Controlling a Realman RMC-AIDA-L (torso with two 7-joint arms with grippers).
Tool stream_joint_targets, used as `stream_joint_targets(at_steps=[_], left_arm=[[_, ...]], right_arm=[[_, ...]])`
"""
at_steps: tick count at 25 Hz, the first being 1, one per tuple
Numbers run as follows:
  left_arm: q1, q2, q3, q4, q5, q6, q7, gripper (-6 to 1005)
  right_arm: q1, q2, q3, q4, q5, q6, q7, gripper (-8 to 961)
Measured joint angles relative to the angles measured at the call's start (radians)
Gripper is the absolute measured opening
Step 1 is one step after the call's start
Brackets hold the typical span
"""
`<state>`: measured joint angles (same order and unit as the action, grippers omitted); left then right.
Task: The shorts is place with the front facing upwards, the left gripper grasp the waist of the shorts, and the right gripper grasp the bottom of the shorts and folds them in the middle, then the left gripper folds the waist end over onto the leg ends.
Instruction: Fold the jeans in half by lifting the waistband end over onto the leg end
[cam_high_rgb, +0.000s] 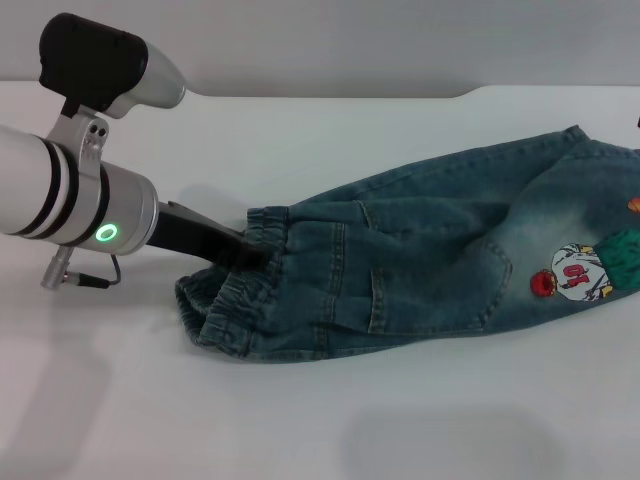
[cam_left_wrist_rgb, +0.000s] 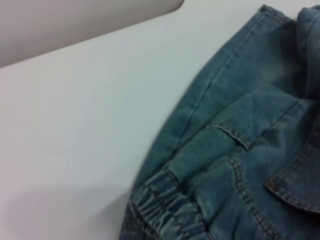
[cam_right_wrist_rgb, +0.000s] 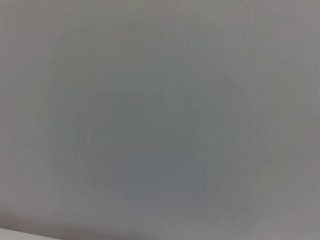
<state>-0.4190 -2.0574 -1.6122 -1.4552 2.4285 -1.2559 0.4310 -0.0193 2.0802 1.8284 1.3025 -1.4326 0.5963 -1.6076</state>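
Here, the items as they lie:

Table (cam_high_rgb: 320, 420): white, plain surface; carries the shorts.

Shorts (cam_high_rgb: 430, 260): blue denim with pale faded patches, lying flat along the table, already folded lengthwise so the two legs lie one on the other. Waist end toward the left arm, leg end toward the robot's right, running out of the head view.

Waist (cam_high_rgb: 235, 320): gathered elastic band, darker than the legs, bunched and partly lifted open at the end nearest the left arm. In the left wrist view the band (cam_left_wrist_rgb: 165, 210) shows its fine puckers at the denim's edge, bare table beside it.

Pocket (cam_high_rgb: 415, 285): stitched patch pocket, between the waist and the cartoon patch.

Cartoon patch (cam_high_rgb: 590, 265): red, white and green, on the faded leg, far from the waist.

Left claw (cam_high_rgb: 250, 252): black, at the end of the silver-white arm with the green light; its tip is pushed into the upper edge of the waist, slightly open and opening at the band.

Right claw: outside the head view; its wrist camera shows only a plain grey surface, so where it is and how its fingers stand cannot be told.
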Motion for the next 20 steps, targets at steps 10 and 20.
stream_joint_targets(at_steps=[10, 20], left_arm=[[0.028, -0.003, 0.018, 0.015, 0.002, 0.130, 0.016, 608], [0.085, -0.003, 0.046, -0.003, -0.003, 0.269, 0.038, 836]], right_arm=[[0.005, 0.000, -0.021, 0.005, -0.012, -0.005, -0.009, 790], [-0.017, 0.008, -0.192, -0.036, 0.232, -0.063, -0.511, 635]])
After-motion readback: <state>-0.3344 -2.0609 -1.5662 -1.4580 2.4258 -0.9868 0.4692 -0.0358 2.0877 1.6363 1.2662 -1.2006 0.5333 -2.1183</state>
